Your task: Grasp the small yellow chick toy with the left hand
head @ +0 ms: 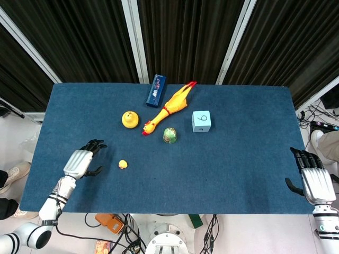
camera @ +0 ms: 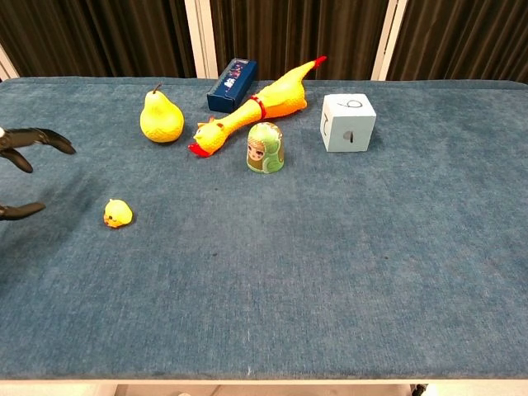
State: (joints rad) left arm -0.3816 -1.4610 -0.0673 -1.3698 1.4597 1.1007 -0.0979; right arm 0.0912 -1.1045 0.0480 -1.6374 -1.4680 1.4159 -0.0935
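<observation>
Hovering released near the small yellow chick toy [head: 123, 164], left robot hand [head: 83, 161] grasps nothing

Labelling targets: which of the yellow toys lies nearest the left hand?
The small yellow chick, alone on the cloth beside the open left hand; the pear and rubber chicken sit farther back.

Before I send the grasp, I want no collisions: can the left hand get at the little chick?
Probably yes. The left hand is open beside the chick, with only bare cloth between; the pear stands well behind.
</observation>
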